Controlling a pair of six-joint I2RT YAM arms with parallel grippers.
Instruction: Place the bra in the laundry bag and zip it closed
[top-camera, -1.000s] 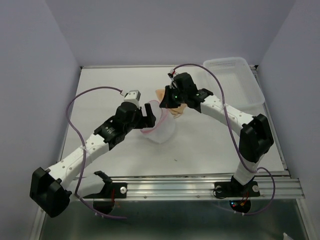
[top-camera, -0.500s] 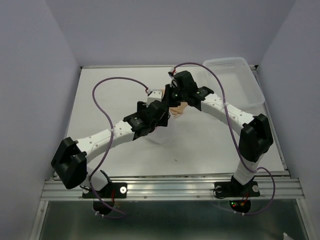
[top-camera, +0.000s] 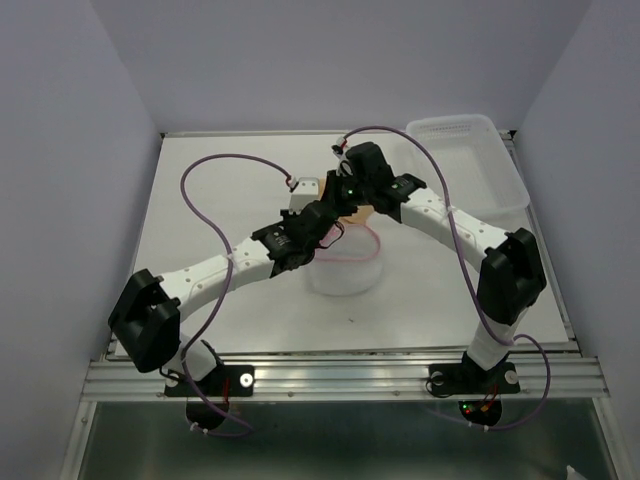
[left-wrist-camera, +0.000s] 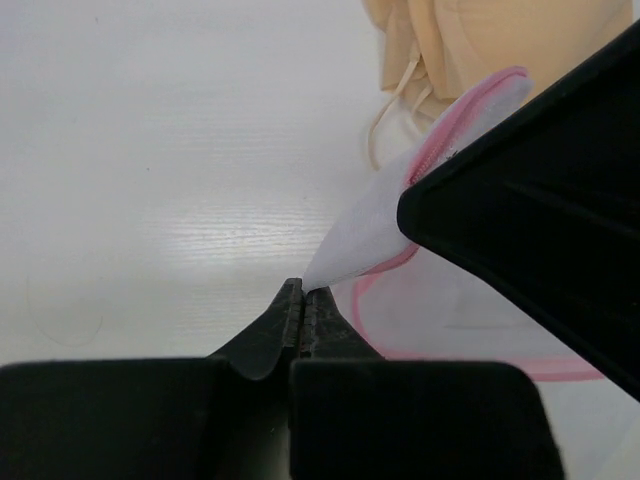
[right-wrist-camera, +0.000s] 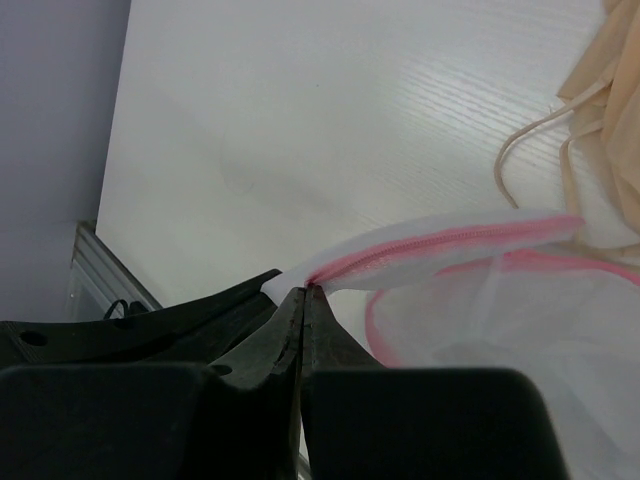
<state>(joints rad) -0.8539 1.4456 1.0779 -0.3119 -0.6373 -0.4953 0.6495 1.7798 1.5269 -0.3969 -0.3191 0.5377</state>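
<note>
The laundry bag (top-camera: 345, 270), white mesh with a pink zipper rim, lies mid-table with its mouth spread. My left gripper (left-wrist-camera: 302, 290) is shut on a white corner of the bag's (left-wrist-camera: 365, 235) edge. My right gripper (right-wrist-camera: 303, 292) is shut on the bag's (right-wrist-camera: 450, 245) pink zipper edge right beside it. In the top view the left gripper (top-camera: 325, 222) and the right gripper (top-camera: 336, 200) meet at the bag's far rim. The peach bra (top-camera: 357, 211) lies on the table just behind the bag, partly hidden by the grippers. The bra (left-wrist-camera: 480, 40) and bra (right-wrist-camera: 600, 130) also show in both wrist views.
A clear-white plastic basket (top-camera: 470, 160) stands at the back right corner. Purple cables loop above both arms. The right gripper's black body (left-wrist-camera: 540, 220) fills the right of the left wrist view.
My left arm swung in from the left to the bag's far rim and its gripper shut on the bag's edge. The bag's mouth spread wider toward the right. The right gripper stayed shut.
</note>
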